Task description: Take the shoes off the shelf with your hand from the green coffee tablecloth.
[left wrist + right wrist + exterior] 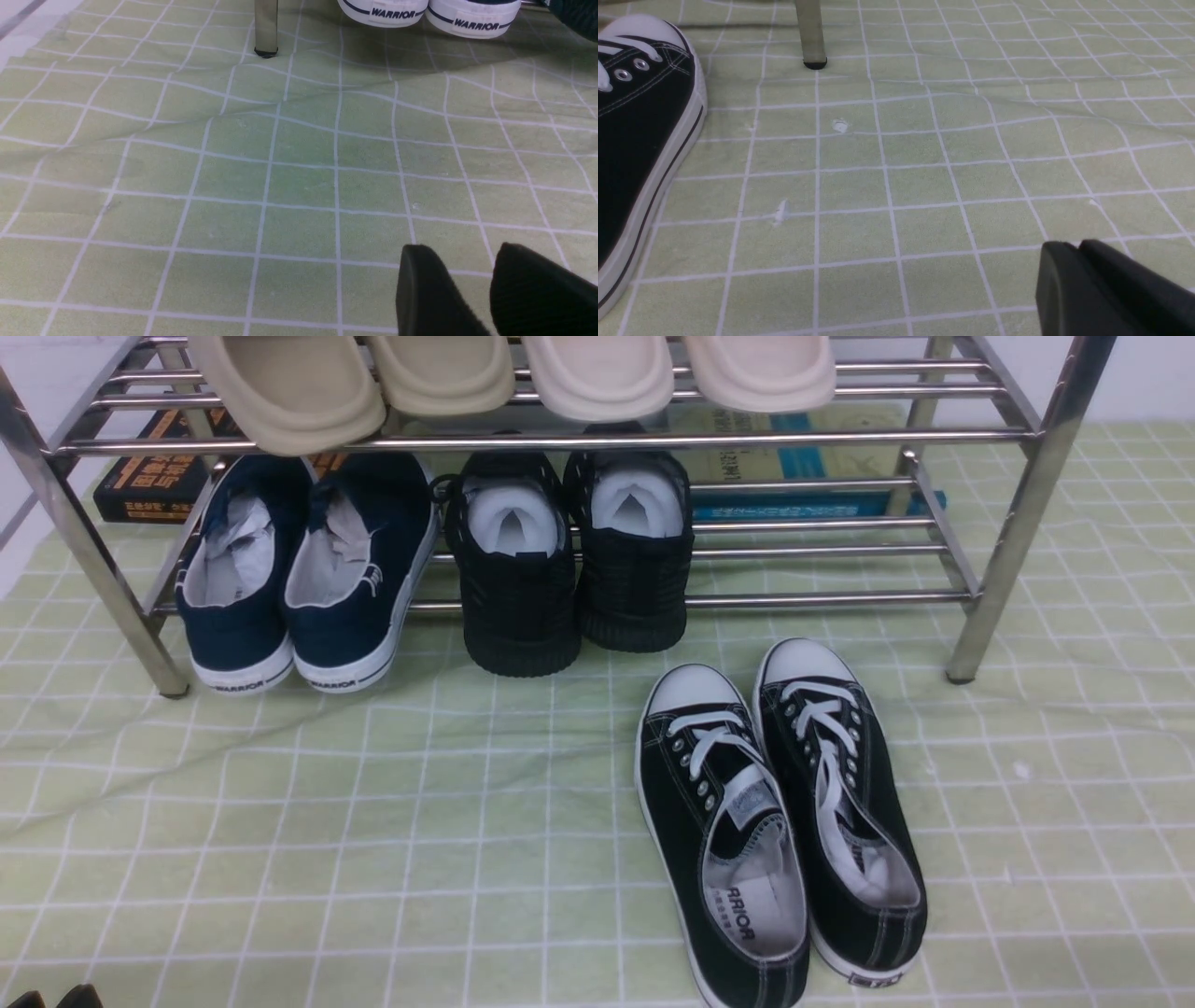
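The shoes [780, 821] lie on the tablecloth [373, 821] before the shelf [999, 523]. Left jaws stand slightly apart, right jaws pressed together, both cut off, empty.

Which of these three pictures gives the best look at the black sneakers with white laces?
The front view: both black sneakers lie whole on the green tablecloth, in front of the shelf, toes toward it. The right wrist view catches only one sneaker's toe and side at its edge. The left wrist view shows none of them.
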